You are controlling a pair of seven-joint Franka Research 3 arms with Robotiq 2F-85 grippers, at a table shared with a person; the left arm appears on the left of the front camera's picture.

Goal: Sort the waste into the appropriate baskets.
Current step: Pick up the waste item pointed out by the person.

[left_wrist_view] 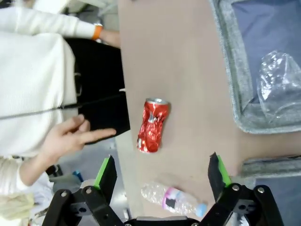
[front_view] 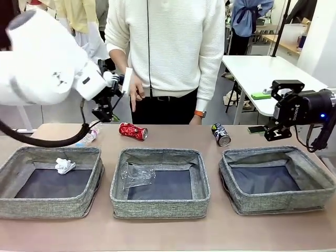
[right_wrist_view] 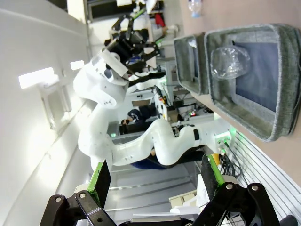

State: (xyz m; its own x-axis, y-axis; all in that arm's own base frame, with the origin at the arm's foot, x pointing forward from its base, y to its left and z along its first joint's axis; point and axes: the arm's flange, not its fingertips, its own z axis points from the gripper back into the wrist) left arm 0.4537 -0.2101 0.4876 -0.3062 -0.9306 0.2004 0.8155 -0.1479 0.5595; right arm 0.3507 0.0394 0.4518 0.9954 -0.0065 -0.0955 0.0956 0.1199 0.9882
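A dented red can (front_view: 133, 131) lies on the table behind the middle basket (front_view: 160, 207). A dark can with green marks (front_view: 221, 134) lies behind the right basket (front_view: 278, 202). The left basket (front_view: 50, 206) holds a white tissue wad (front_view: 64, 166), and a crushed clear bottle (front_view: 137, 175) rests in the middle one. A labelled clear bottle (front_view: 86, 137) lies at the far left. My left gripper (front_view: 105, 113) hangs open above it. In the left wrist view the left gripper (left_wrist_view: 161, 162) is open and empty over that bottle (left_wrist_view: 174, 200) and the red can (left_wrist_view: 153, 125). My right gripper (front_view: 274, 110) (right_wrist_view: 155, 174) hovers open beyond the right basket.
A person in a white sweater stands at the far edge, one hand (front_view: 135, 89) (left_wrist_view: 70, 136) lowered near my left gripper, fingers pointing downward. A white table (front_view: 268, 73) stands behind at the right. Bare tabletop runs between the cans and in front of the baskets.
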